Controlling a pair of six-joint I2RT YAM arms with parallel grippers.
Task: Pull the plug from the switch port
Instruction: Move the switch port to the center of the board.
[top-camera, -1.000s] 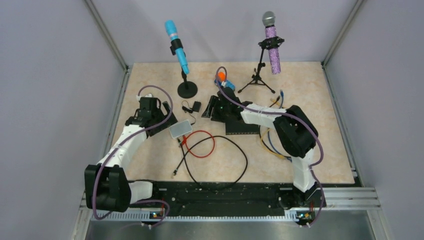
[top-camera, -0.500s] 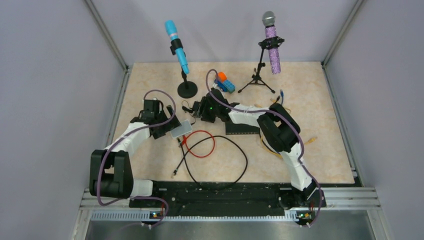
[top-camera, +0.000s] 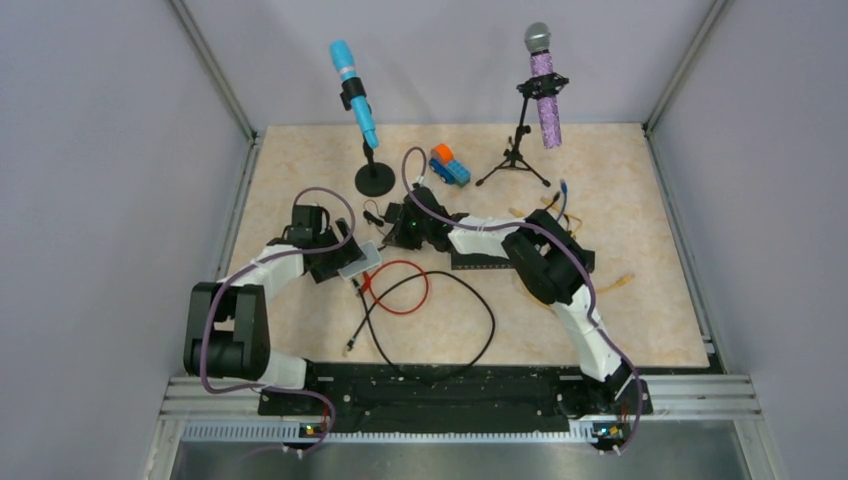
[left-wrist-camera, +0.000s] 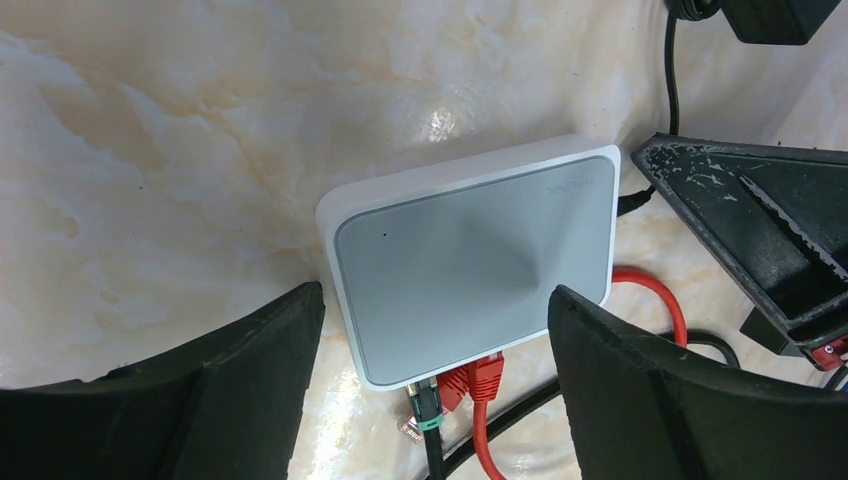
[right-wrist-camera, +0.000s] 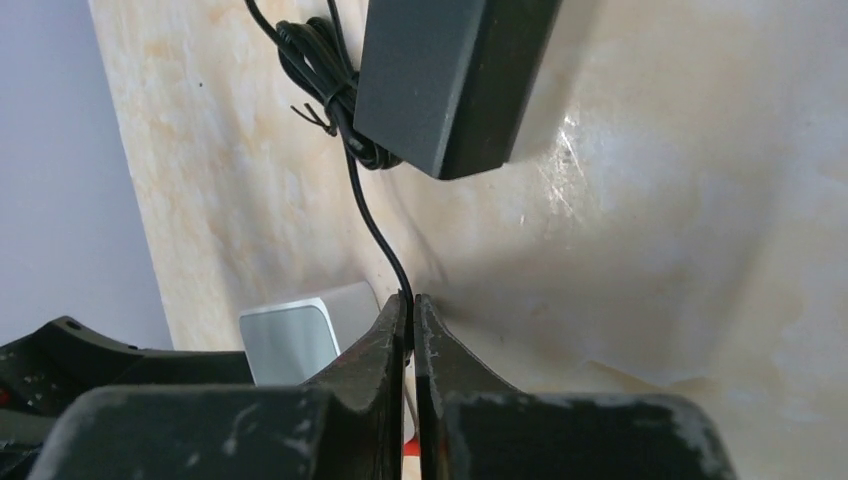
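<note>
1. Switch port: on the edge of the small white box, left of mid-worktop, between the left fingers. The port and plug are too small to make out.
2. Handling, likely: the box is light and will slide, so brace it. Grip the rigid plug body, not the cable.
3. Left end effector (left-wrist-camera: 435, 310): fingers wide apart, straddling the small white box (left-wrist-camera: 470, 250), no contact seen.
4. Right end effector (right-wrist-camera: 410, 305): pinched together on a thin black cord (right-wrist-camera: 375, 225) beside the white box.

white box (left-wrist-camera: 470, 270) between jaws, cables (left-wrist-camera: 484, 378) beside
</note>
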